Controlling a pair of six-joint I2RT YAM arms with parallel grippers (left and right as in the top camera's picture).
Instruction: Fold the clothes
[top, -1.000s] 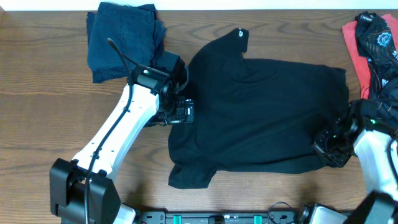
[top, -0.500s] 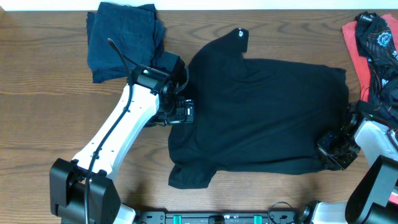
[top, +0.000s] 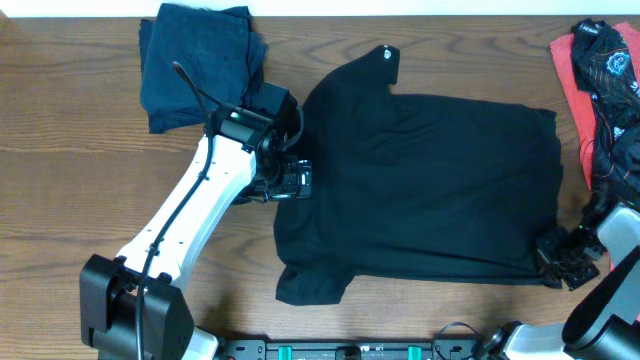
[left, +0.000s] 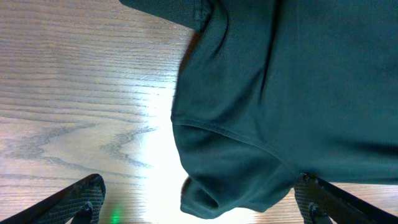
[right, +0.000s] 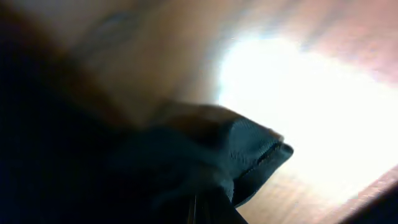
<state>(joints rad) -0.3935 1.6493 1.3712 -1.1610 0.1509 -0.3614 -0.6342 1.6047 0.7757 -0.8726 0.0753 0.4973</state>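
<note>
Your soft black T-shirt lies spread out flat in the middle of the brown wooden bench. Your right pincer is clenched on the bottom corner of that shirt, on the side nearest the right arm. It has only a small bit of cloth in its jaws. Your left pincer is released, with its jaws wide apart. It hovers well above the other edge of the shirt, and the short sleeve lies between its two fingers. It holds nothing.

Here is what could go wrong, I think:

- The right pincer has just a tiny pinch of cloth. If you pull fast, the corner may slip out and flop down.
- Only one side is held. If you lift or drag with the right arm alone, the whole shirt may slide over the bench and bunch up, not fold.
- When you squeeze the left pincer, it may catch only the sleeve tip, or it may scrape the wood.
- The messy pile of coral-red and black clothes is near the right arm. A wide swing may hook it and pull it along.

The folded dark navy cloth at the far left corner is well apart from the black shirt, so it looks safe.
</note>
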